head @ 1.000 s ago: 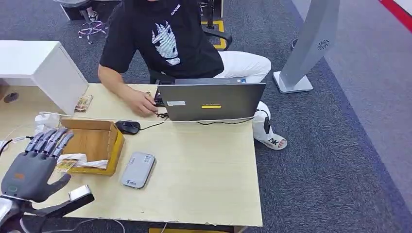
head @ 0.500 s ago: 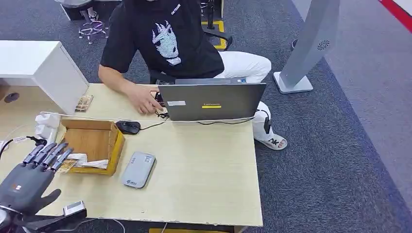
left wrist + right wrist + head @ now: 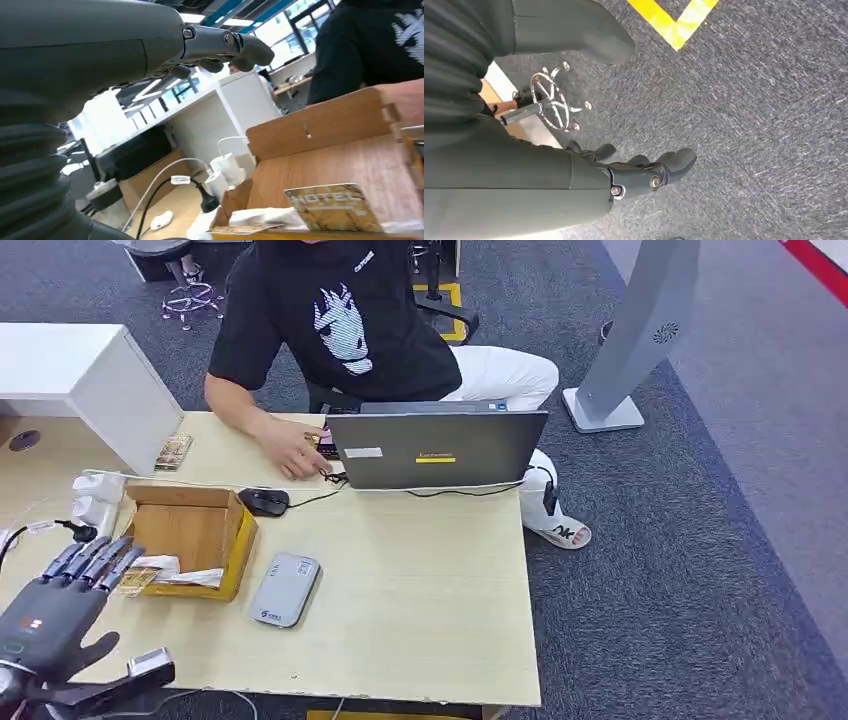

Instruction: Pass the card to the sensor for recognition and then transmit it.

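Here, from my head view, my left hand (image 3: 55, 605) sits at the lower left of the frame, palm down, fingers straight and slightly fanned toward the wooden box (image 3: 190, 532), holding nothing. Its fingertips stop just short of the card (image 3: 137, 579), which lies at the box's near left corner beside a white wrapper (image 3: 185, 575). The card's long axis seems to run roughly along my fingers, though it is small there. My left wrist view shows what the head view cannot: the card (image 3: 332, 207) reads HOTEL in pale lettering and leans tilted against the box's inside.

My right hand (image 3: 639, 172) appears in the right wrist view, hanging over grey carpet (image 3: 764, 115), fingers extended with nothing in them.

The grey sensor (image 3: 285, 589) lies flat, lower centre, just right of the box.
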Robot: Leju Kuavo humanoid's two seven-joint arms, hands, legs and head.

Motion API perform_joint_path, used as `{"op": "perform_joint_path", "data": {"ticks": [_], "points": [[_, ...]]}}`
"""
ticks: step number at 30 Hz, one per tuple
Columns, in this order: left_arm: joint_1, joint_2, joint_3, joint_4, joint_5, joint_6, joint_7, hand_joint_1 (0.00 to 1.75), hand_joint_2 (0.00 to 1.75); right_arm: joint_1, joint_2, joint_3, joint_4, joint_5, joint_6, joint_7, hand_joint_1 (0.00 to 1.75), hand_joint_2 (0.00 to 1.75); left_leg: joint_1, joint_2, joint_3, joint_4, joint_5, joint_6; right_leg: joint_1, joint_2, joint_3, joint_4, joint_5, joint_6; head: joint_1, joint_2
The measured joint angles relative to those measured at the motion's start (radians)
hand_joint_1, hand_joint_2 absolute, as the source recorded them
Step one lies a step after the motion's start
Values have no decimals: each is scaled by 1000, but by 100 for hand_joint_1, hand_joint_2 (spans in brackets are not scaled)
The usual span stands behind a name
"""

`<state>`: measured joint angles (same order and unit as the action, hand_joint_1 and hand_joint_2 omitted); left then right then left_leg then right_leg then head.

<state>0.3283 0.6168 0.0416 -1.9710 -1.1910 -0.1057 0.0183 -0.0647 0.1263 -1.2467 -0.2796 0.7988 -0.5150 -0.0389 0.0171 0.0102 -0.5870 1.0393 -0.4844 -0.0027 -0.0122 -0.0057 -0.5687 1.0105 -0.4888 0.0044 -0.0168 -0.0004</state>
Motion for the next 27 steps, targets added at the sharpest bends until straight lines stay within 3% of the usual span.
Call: {"op": "perform_joint_path", "data": {"ticks": [13,27], "points": [[-114,-82,-49,175,43,-3,-24,0,175,0,0,10,0,41,0,4,0,175,0,0,0,0,0,0,0,0,0,0,0,0,0,0],[-162,-109,-79,252,74,-18,-42,0,175,1,-1,27,0,57,1,9,0,175,0,0,0,0,0,0,0,0,0,0,0,0,0,0]]}}
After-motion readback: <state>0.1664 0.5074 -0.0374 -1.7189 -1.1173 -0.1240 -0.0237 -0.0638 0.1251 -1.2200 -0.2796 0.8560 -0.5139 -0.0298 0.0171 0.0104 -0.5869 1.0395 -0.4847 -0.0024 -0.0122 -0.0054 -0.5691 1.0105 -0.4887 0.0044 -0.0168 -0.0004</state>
